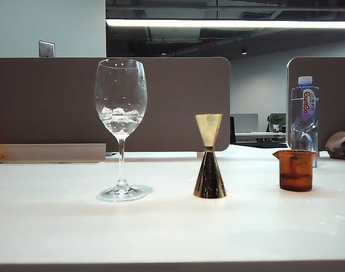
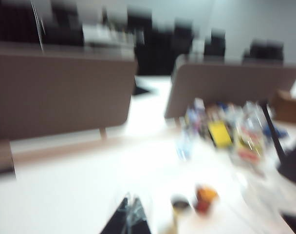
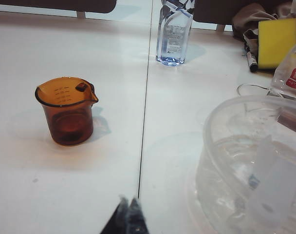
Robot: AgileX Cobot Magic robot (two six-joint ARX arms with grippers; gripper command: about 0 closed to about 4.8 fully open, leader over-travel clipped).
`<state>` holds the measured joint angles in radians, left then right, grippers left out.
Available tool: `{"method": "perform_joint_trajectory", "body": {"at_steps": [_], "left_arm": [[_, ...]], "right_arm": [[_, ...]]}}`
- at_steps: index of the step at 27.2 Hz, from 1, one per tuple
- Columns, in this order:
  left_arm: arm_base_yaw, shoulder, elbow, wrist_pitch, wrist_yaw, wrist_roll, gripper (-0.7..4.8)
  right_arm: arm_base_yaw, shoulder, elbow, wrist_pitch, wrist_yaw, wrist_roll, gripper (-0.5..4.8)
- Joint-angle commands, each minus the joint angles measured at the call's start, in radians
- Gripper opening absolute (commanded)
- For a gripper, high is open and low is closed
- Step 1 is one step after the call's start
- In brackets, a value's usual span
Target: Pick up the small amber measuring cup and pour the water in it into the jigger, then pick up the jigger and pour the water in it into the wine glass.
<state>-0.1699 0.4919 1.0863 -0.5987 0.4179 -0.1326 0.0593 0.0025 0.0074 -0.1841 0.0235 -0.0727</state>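
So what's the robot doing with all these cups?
Nothing is being held yet. The wine glass, the gold jigger and the amber cup stand in a row on the white table, all untouched. The right tool is shut, near the amber cup. The left tool shows in a blurry picture; it's shut too.

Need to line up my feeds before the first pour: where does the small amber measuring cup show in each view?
Exterior view: amber cup stands far right on the table, in front of the blue-capped bottle.
Left wrist view: blurred; an orange-brown blob low in the picture is probably it.
Right wrist view: it stands upright, apart from the clear basin.
Shared landmark: the water bottle behind the cup.
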Motion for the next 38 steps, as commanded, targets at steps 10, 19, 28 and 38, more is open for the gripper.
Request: {"method": "perform_joint_trajectory", "body": {"at_steps": [10, 19, 28, 38], "left_arm": [[0.014, -0.039, 0.522, -0.776, 0.043, 0.051, -0.02], [-0.103, -0.089, 0.587, -0.836, 0.095, 0.055, -0.02], [-0.275, -0.108, 0.587, -0.836, 0.103, 0.120, -0.02], [-0.276, -0.108, 0.586, -0.836, 0.082, 0.124, -0.02]], "right_arm": [[-0.001, 0.000, -0.007, 0.002, 0.000, 0.001, -0.05], [-0.001, 0.000, -0.007, 0.002, 0.000, 0.001, -0.05], [-0.001, 0.000, -0.007, 0.002, 0.000, 0.001, -0.05], [-0.001, 0.000, -0.007, 0.002, 0.000, 0.001, -0.05]]}}
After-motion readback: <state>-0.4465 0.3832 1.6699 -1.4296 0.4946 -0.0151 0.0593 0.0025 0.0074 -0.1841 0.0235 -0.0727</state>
